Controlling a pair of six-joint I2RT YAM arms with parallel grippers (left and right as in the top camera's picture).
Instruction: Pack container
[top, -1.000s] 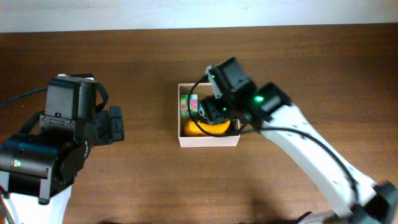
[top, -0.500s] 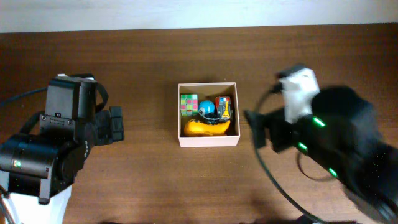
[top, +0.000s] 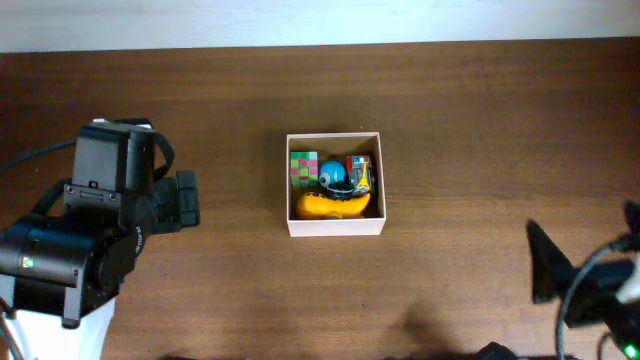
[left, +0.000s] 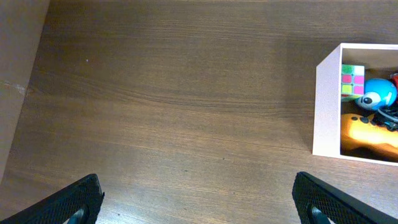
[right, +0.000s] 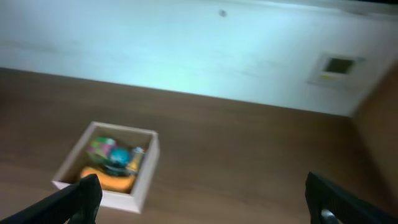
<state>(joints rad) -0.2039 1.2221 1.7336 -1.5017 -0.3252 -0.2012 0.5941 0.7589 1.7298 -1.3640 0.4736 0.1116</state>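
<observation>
the container (top: 336, 226) sat mid-tabletop (top: 460, 120), holding a colourful cube (top: 303, 167) at its far left, a blue round toy (top: 333, 175) beside it and a yellow toy (top: 335, 206) along the near wall. the left hand (left: 199, 202) hung well to the left, fingers spread wide, gripping nothing. the right hand (right: 205, 202) was at the near right, likewise spread wide, well apart from the container.

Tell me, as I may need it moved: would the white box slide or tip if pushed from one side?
Probably slide: the box is low and wide, flat on the table. It looks thin-walled, so it might flex under a push. The few small toys inside likely keep it light.
</observation>
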